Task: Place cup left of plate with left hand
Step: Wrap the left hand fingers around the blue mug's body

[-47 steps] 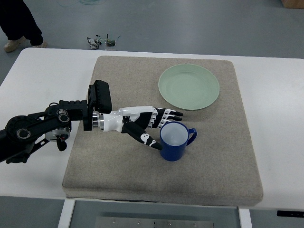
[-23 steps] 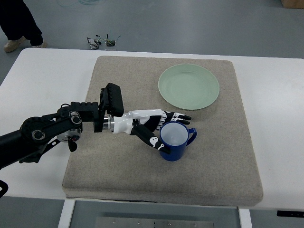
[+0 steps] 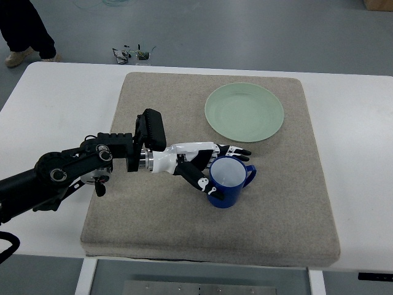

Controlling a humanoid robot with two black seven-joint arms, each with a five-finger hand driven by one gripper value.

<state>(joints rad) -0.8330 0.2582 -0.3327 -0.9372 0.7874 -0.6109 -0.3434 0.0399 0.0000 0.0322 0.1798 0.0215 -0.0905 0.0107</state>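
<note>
Cup [image 3: 228, 182], glossy blue cylinder, within left hand [image 3: 206, 165]

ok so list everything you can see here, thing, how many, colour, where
cup: 1, blue, upright on the mat, nearer than the plate, handle pointing right
plate: 1, pale green, far right part of the mat
mat: 1, grey-beige, covers the middle of the table
table: 1, white, under the mat
small dark clutter: 1 small cluster, on the floor beyond the table's far edge, too small to identify
person: 1, dark trouser legs and a light shoe, top left corner on the floor
left hand: 1, white and black, arm coming in from the left, fingers around the cup's left side
right hand: not in view
</note>
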